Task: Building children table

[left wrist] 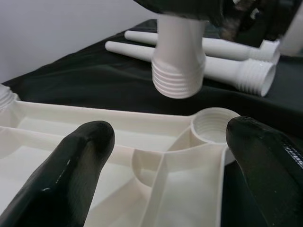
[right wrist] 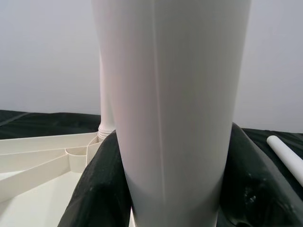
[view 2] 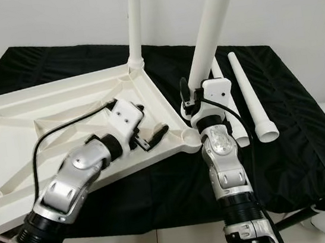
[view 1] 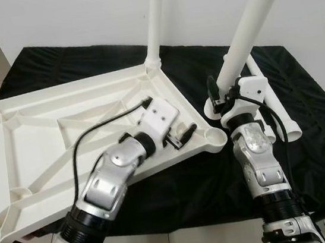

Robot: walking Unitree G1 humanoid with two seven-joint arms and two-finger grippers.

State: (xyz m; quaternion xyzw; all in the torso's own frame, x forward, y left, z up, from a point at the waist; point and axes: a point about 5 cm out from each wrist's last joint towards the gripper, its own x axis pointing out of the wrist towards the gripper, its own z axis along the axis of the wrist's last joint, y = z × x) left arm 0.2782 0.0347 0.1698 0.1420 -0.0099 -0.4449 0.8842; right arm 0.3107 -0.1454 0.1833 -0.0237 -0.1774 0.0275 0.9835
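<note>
Table top lies upside down on the black cloth — one leg seated, our right tool clamped on a second leg above its corner socket, left tool spread apart — two spare legs remain.

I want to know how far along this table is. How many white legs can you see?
4: one upright leg fixed in the tabletop's far corner, one held leg in the right gripper, two spare legs on the black cloth.

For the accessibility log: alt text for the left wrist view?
A white table leg's threaded end hangs just above the threaded socket at a corner of the upturned white tabletop. The left gripper's open black fingers frame it; two more legs lie behind.
</note>
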